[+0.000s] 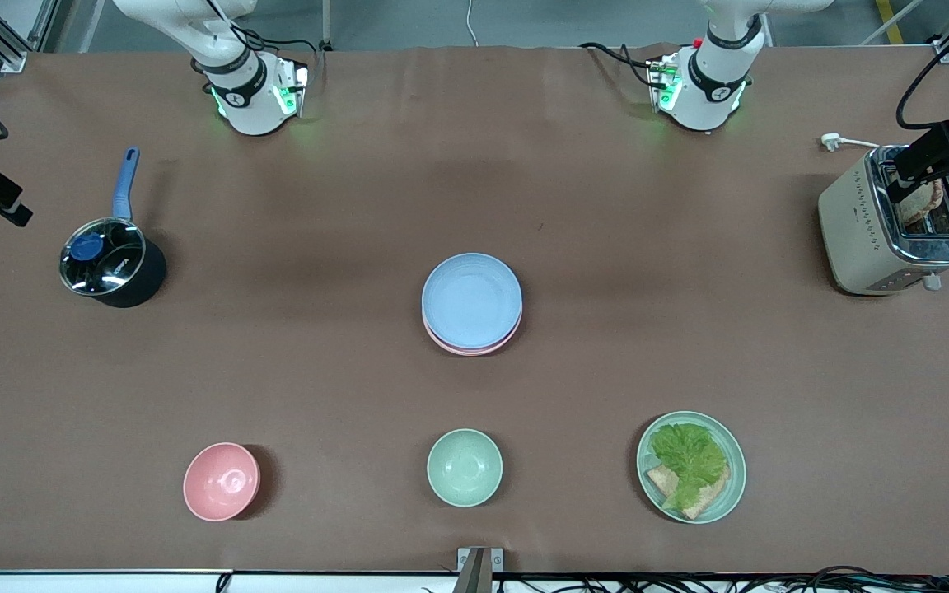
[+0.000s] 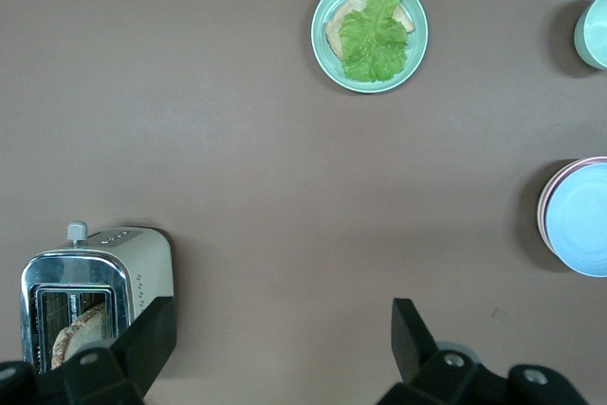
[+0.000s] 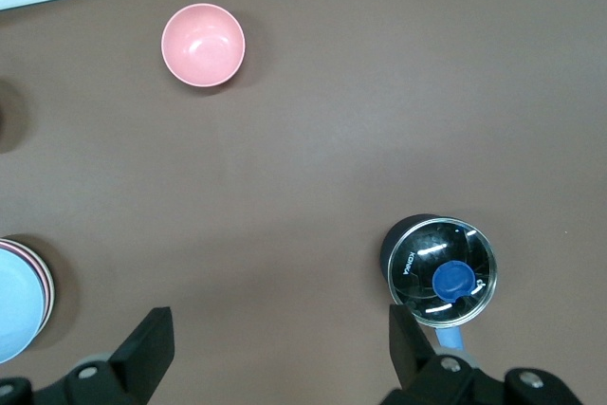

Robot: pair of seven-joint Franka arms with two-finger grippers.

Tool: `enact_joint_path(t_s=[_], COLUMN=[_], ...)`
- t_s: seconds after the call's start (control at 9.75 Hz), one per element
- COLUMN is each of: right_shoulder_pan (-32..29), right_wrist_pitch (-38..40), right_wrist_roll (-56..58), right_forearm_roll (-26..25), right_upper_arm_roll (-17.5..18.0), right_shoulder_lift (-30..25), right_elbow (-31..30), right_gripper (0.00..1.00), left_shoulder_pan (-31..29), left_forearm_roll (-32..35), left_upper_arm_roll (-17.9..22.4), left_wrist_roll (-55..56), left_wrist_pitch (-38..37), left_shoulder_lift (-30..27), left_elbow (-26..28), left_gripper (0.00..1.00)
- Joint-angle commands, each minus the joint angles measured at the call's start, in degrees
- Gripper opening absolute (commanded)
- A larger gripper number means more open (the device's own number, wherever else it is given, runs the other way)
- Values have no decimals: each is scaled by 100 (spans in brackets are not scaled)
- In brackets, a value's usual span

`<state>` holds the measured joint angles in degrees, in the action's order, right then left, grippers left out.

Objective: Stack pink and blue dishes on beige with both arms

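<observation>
At the middle of the table, front view: blue plate (image 1: 471,299) sits on top, pink plate (image 1: 474,346) showing as a thin rim under it; the beige one I can't make out, possibly hidden at the bottom of the stack. Both arms wait high up toward the table's sides. Pink bowl (image 1: 222,481), mint bowl (image 1: 465,467) and lettuce plate (image 1: 691,467) line the nearer edge; saucepan (image 1: 110,263) and toaster (image 1: 895,221) sit at the ends. Left wrist view: left gripper (image 2: 285,353) spread wide, empty, over bare brown tabletop (image 2: 237,139) between toaster and stack. Right wrist view: right gripper (image 3: 282,353) equally wide, empty, with the saucepan close by. These plates look light, stiff and matte, so a rim pinch should grip fine. Plenty of open room around the stack.
</observation>
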<state>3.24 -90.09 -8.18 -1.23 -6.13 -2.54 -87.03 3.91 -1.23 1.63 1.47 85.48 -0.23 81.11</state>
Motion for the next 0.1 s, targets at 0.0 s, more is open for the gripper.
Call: enact_joint_path(t_s=[0.0], right_shoulder_pan=[19], right_wrist_pitch=[150], right_wrist_roll=[62], right_forearm_roll=[-88], right_upper_arm_roll=[16], right_shoulder_lift=[43], right_elbow=[133], right_gripper=[100], left_shoulder_pan=[-83], left_forearm_roll=[-1], left_upper_arm_roll=[-66], left_wrist_roll=[38], left_wrist_pitch=[-84], left_shoulder_lift=[14], left_elbow=[115], left_gripper=[100])
